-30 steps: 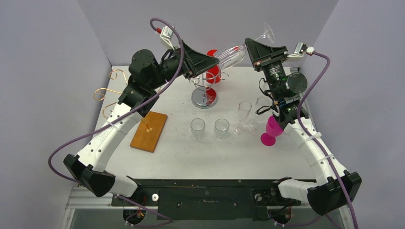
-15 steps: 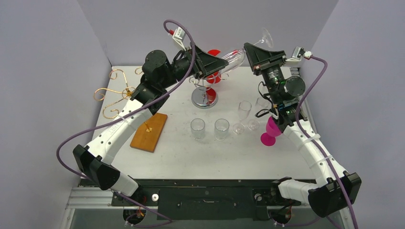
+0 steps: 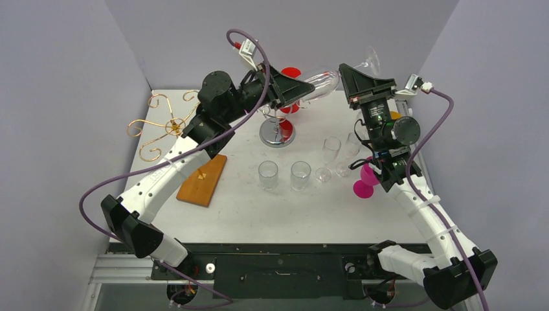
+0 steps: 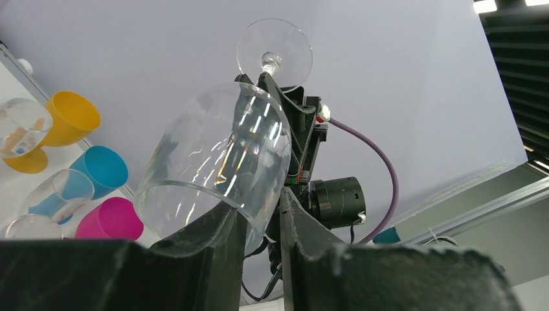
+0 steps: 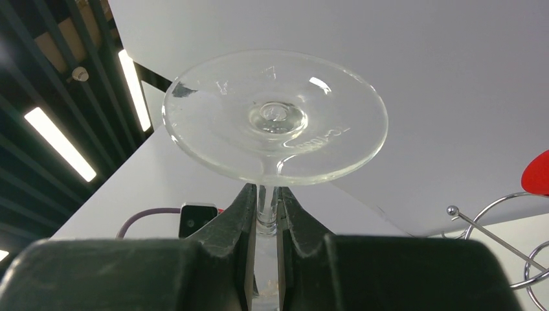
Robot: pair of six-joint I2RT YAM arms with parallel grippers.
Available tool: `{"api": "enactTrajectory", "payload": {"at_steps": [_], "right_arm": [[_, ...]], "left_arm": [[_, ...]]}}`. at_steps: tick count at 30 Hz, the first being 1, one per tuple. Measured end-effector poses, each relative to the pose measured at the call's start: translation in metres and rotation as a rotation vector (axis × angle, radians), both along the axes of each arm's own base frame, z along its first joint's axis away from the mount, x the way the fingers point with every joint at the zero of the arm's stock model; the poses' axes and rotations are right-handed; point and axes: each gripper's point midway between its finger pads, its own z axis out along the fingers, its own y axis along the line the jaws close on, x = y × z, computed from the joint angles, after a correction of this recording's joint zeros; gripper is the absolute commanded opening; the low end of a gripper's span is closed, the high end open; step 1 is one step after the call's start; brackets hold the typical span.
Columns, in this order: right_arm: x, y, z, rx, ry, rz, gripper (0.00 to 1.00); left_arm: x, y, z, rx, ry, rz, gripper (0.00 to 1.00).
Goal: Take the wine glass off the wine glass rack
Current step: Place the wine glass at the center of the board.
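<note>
Between the right gripper's (image 5: 264, 206) fingertips runs the stem of the wine glass (image 3: 322, 80). It is pinched from both sides just short of the round foot (image 5: 275, 116), which stands out past the finger ends as a flat disc. These jaws are pressed in on the stem with no slack showing.

From that grip the glass lies nearly level in the air. Its bowl (image 4: 213, 155) reaches away from the right jaws toward the left gripper (image 4: 259, 206). There the wall of the bowl, right at its open rim, sits down in the slot between the two left fingers. That slot is narrow, with the glass edge filling much of it. Whether both pads actually press the glass cannot be told from the left wrist view.

Below the left jaws stands the wine glass rack (image 3: 277, 133), a chrome stand on a round base with red glasses (image 3: 289, 97) hanging from its wire loops. The clear glass is held above it, off to the side of its top.

Beneath the span between the two pairs of jaws, down on the table (image 3: 246, 214), stand two clear tumblers (image 3: 268, 175). Under the right jaws are small clear stemmed glasses (image 3: 331, 150) and a magenta cup (image 3: 362, 188), the cup partly hidden by the right arm.
</note>
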Motion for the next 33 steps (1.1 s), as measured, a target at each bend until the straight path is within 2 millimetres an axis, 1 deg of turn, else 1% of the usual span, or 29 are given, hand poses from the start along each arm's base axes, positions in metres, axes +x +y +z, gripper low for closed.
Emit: {"api": "enactTrajectory", "payload": {"at_steps": [2,3,5,10,13,14,17,21,24,27,30,33], "right_arm": [[-0.002,-0.002,-0.002,0.005,0.004,-0.009,0.0],[-0.003,-0.003,-0.003,0.009,0.005,-0.013,0.0],[-0.005,-0.006,-0.004,0.011,0.005,-0.025,0.0],[-0.01,-0.014,-0.007,-0.001,0.003,-0.061,0.0],[-0.014,-0.018,-0.008,-0.009,0.005,-0.08,0.09],[-0.016,-0.02,-0.008,-0.014,0.005,-0.086,0.11],[-0.019,-0.021,-0.009,-0.036,0.008,-0.101,0.23],[-0.016,-0.019,-0.022,-0.097,0.038,-0.111,0.34],[-0.015,-0.015,-0.03,-0.127,0.055,-0.105,0.39],[-0.016,-0.014,-0.033,-0.146,0.06,-0.102,0.43],[-0.018,-0.014,-0.032,-0.153,0.054,-0.102,0.49],[-0.023,-0.016,-0.028,-0.151,0.04,-0.103,0.51]], "left_arm": [[-0.002,-0.002,0.001,-0.003,-0.005,-0.006,0.09],[-0.003,-0.002,0.001,-0.004,-0.007,-0.008,0.05],[-0.004,-0.004,0.001,-0.004,-0.006,-0.011,0.0],[-0.006,-0.009,-0.002,0.004,-0.012,-0.016,0.0],[-0.009,-0.012,-0.002,0.013,-0.027,-0.012,0.0],[-0.009,-0.013,-0.003,0.015,-0.031,-0.012,0.0],[-0.011,-0.015,-0.003,0.021,-0.047,-0.012,0.0],[-0.008,-0.014,0.0,0.025,-0.071,0.019,0.0],[-0.002,-0.012,0.002,0.028,-0.091,0.064,0.0],[0.003,-0.01,0.004,0.029,-0.102,0.098,0.0],[0.008,-0.008,0.003,0.033,-0.104,0.13,0.0],[0.013,-0.006,-0.001,0.051,-0.096,0.159,0.0]]}}
